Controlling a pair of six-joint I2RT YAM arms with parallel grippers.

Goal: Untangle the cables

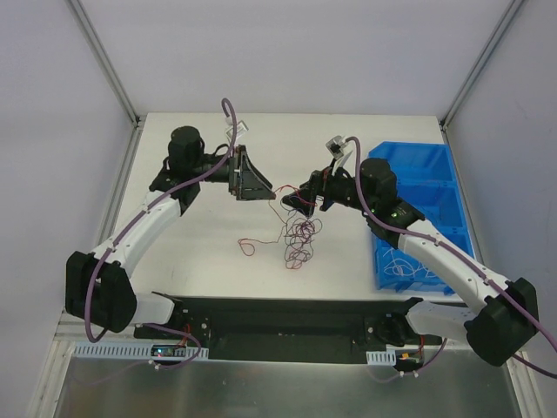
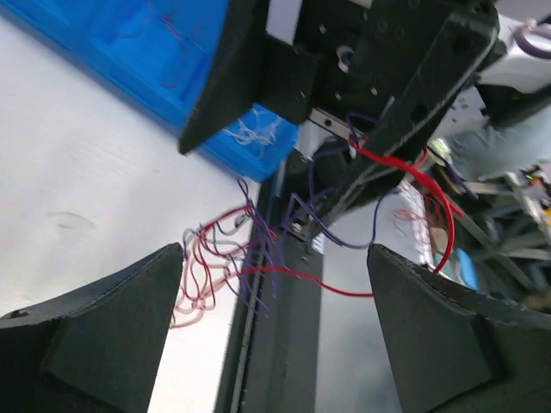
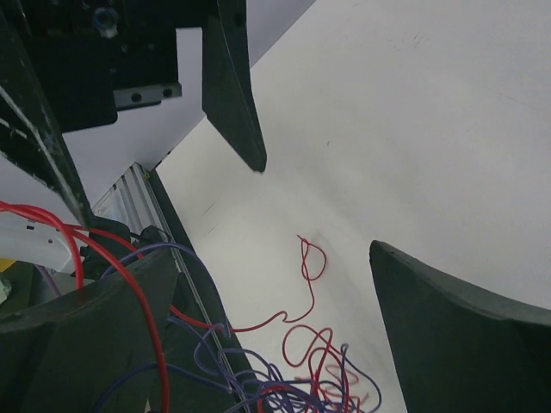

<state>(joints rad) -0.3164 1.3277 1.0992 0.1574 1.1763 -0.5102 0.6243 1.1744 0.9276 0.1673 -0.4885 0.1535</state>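
Red, purple cables on wide-open right gripper

Bright, even light leaves only faint, soft shadows on the white table, while both wrist views look soft, perhaps motion-blurred, the near jaws out of focus.

Lower end of the cables beyond the right-wrist view's edge
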